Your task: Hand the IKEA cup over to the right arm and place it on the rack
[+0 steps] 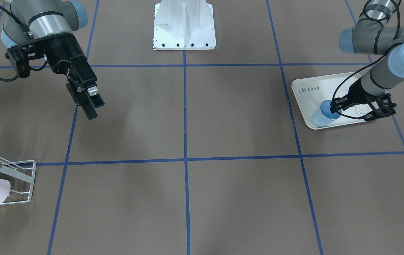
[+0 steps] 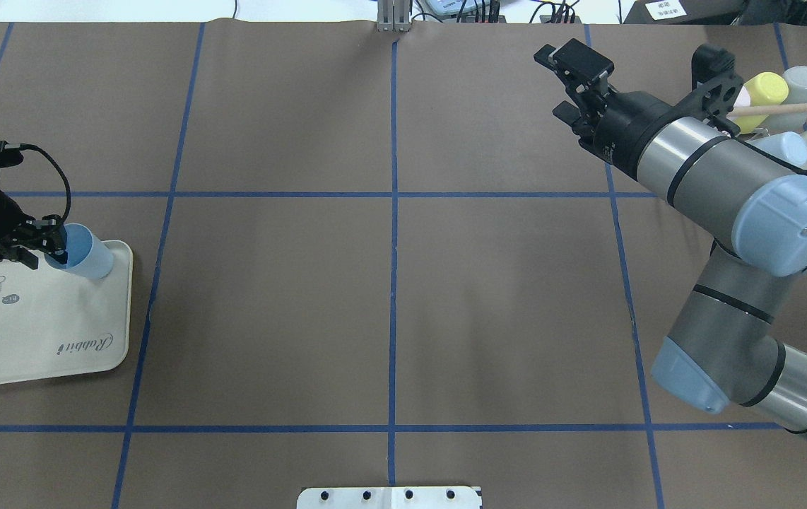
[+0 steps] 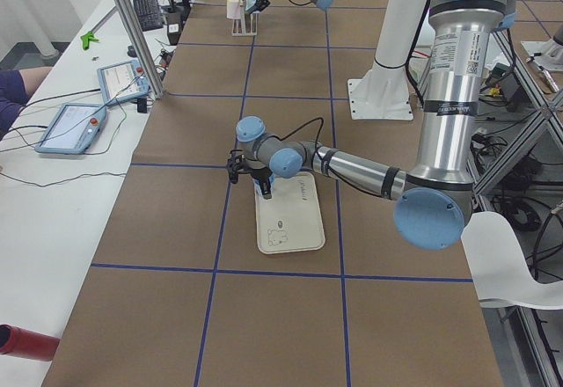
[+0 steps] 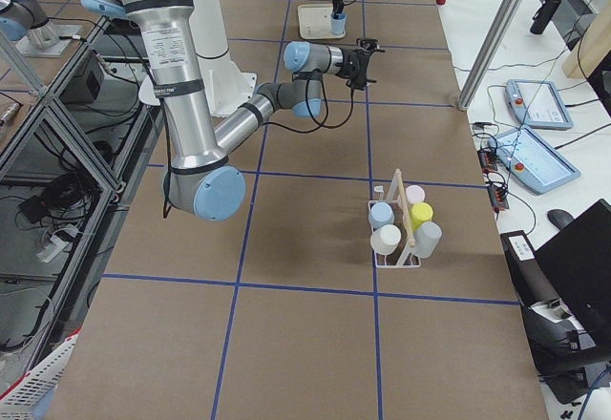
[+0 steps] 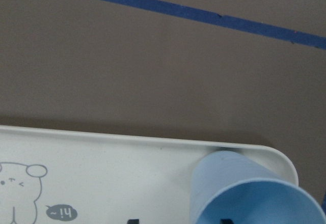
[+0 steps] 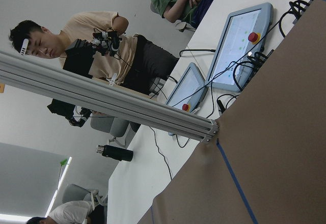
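- Brown paper table (image 2: 389,297) with a blue tape grid (image 2: 393,212), nothing fancy, so on to your claws.
- Your left gripper (image 1: 334,106) sits at the right of the front-facing view. Its jaws are apart and straddle the cup wall, one finger inside the rim and one outside, not pinched as far as I can tell.
- The blue IKEA cup (image 1: 320,118) stands open end up in a corner of the cream rabbit tray (image 1: 304,102), right by the lip.
- Risk one: a rim pinch is a thin hold. I'd guess the cup can swing or slip on the lift, or clip the tray lip and drag it.
- Your right gripper (image 1: 90,102) hangs at the upper left of that view, jaws apart and empty. It's well apart from the cup, so the hand-over means a long carry.
- Risk two: the rack (image 1: 31,180) at lower left looks crowded, so a sloppy placement could knock the neighbours.
- Count: two arms (left arm (image 1: 382,74), right arm (image 2: 714,177)), two grippers, one tray, one cup on it, one rack. I make it five cups (image 4: 421,214) on the rack in the right-end view.
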Robot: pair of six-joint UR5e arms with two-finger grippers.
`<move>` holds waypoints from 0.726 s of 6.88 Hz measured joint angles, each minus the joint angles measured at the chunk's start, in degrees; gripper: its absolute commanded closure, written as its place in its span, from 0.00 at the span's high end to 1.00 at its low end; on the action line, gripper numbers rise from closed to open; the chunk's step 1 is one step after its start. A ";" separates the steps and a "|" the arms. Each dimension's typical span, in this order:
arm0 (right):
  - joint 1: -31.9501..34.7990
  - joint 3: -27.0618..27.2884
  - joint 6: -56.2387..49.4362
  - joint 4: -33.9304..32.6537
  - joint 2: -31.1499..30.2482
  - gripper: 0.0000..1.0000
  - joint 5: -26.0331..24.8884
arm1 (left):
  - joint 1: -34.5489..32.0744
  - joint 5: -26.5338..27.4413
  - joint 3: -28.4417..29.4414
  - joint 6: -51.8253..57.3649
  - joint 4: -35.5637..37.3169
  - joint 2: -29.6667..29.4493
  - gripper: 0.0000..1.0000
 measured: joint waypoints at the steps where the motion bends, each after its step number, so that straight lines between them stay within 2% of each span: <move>1: 0.00 0.00 0.00 0.01 -0.03 1.00 0.00 | 0.01 -0.06 -0.13 -0.27 0.04 -0.10 0.00; 4: -0.20 0.02 0.09 0.01 -0.12 1.00 0.00 | -1.14 -1.42 -4.84 -0.65 1.51 0.69 0.00; 5: -0.48 0.00 0.11 0.01 -0.16 1.00 0.00 | -3.50 -2.95 -6.96 -0.67 3.76 0.65 0.00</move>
